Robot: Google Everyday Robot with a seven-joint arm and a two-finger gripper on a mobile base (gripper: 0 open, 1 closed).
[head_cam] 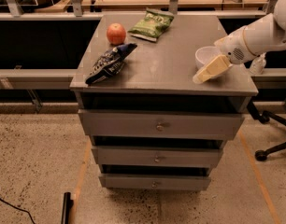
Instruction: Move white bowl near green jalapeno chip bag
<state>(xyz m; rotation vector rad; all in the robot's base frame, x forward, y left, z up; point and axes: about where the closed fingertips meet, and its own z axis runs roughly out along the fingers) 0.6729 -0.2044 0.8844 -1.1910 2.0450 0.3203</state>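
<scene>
Hovering hand (209,72) beside bowl (204,55), cabinet top (171,57)

on my screen i count one white bowl (206,56) and one gripper (206,73), which sits right at the bowl's front rim, over the right side of the cabinet (180,45) top. there are two bags: one green chip bag (152,24) and one dark snack bag (110,63). i see one apple (116,33). that makes four loose things on one cabinet. it has three drawers (124,125) and three knobs (160,125), one per drawer. one arm (264,31) reaches in from the right.
</scene>
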